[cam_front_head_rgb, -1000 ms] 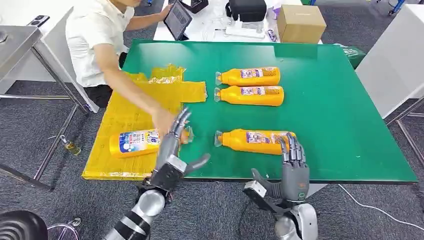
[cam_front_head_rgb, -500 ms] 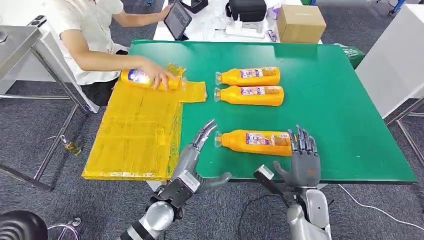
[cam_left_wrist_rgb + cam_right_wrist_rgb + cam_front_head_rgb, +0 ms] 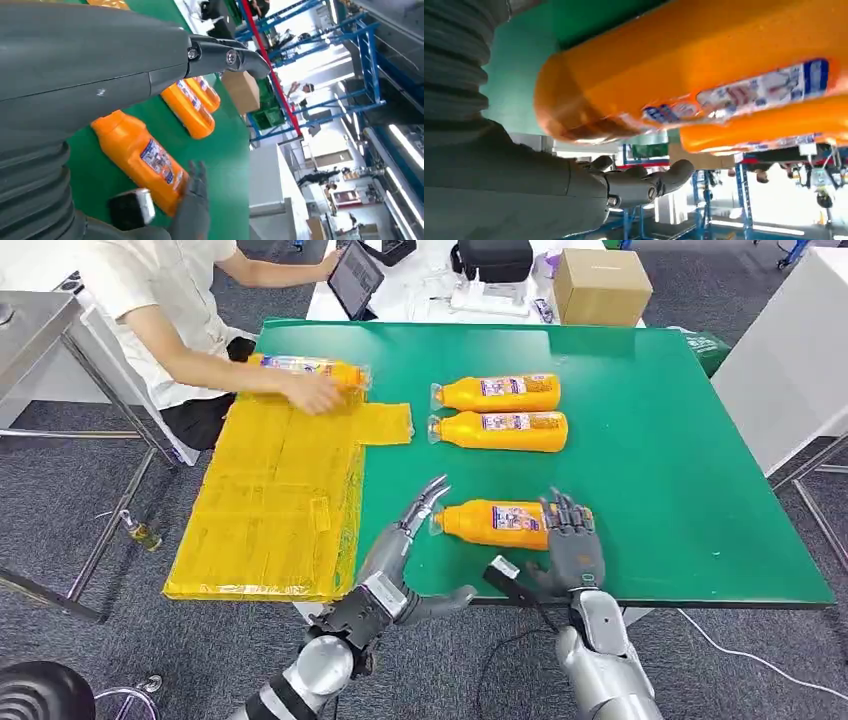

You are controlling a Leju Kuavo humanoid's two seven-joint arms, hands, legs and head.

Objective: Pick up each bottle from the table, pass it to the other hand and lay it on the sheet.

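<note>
You are looking down from the robot's head at a green surface with a yellow sheet spread over its left part and hanging past the near edge. Three orange bottles lie on their sides on the bare green, caps pointing toward the sheet. The nearest bottle sits close to the front edge; the two far bottles lie side by side, just beside each other, further back.

Your right hand is coming down over the base end of the nearest bottle, fingers open and extended. From the right wrist camera the bottle looms large against the palm, with the thumb stretched out to one side — the grip has not closed.

Your left hand hovers by the cap end of the same bottle, fingers spread and extended, thumb held out wide, holding nothing. The left wrist camera shows that bottle beyond the thumb, with the right hand's fingers at its base.

At the far left corner of the sheet, a person in a white shirt has a hand on a fourth bottle lying there.
</note>
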